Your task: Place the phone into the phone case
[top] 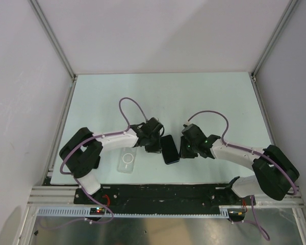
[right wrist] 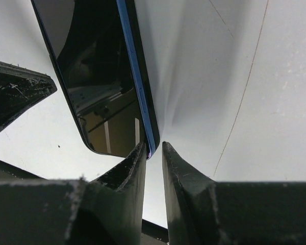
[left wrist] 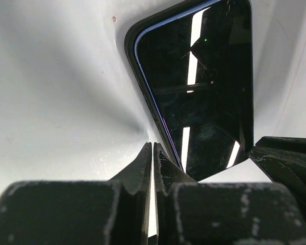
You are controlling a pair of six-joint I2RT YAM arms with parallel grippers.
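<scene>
The black phone (top: 170, 149) lies flat on the white table, glossy screen up, between my two grippers. It fills part of the left wrist view (left wrist: 204, 87) and the right wrist view (right wrist: 99, 76). My left gripper (top: 157, 144) is shut and empty, its tips (left wrist: 153, 146) down at the phone's left long edge. My right gripper (top: 185, 149) has its jaws almost together with a narrow gap, holding nothing, its tips (right wrist: 154, 146) at the phone's right edge near a corner. The clear phone case (top: 127, 160), with a white ring on it, lies flat to the left of the phone, under the left arm.
The other gripper's black fingers show in each wrist view: the right one (left wrist: 288, 161) and the left one (right wrist: 15, 97). Metal frame posts and white walls enclose the table (top: 163, 97). The black base rail (top: 158, 194) runs along the near edge.
</scene>
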